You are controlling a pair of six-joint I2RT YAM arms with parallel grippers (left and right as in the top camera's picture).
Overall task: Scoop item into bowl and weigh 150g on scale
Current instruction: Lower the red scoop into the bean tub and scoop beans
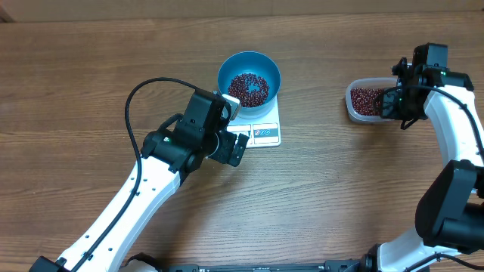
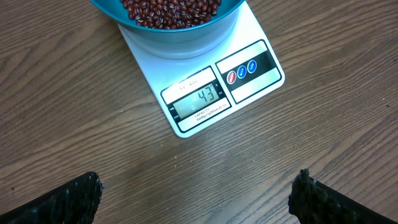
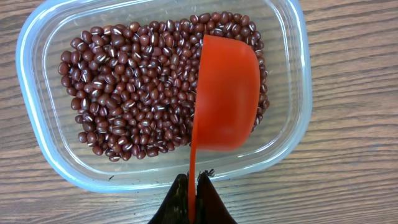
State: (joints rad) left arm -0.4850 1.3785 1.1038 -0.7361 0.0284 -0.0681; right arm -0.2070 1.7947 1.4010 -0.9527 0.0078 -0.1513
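The blue bowl (image 1: 249, 73) (image 2: 186, 34) stands on the white scale (image 1: 261, 130) (image 2: 205, 93) and holds dark red beans (image 1: 248, 88) (image 2: 169, 9). The scale's display (image 2: 200, 101) reads 43. Just in front of the scale, my left gripper (image 1: 236, 147) (image 2: 198, 196) hangs open over bare table. My right gripper (image 3: 193, 190) (image 1: 393, 102) is shut on the thin handle of an orange scoop (image 3: 225, 93). The scoop lies tipped on its side in the clear tub (image 3: 295, 99) (image 1: 355, 113), among the beans (image 3: 137, 87) (image 1: 368, 97).
The wooden table (image 1: 91, 83) stretches left and front of the scale. The left arm (image 1: 136, 196) runs from the front edge up to the scale; the right arm (image 1: 461, 151) stands along the right edge beside the tub.
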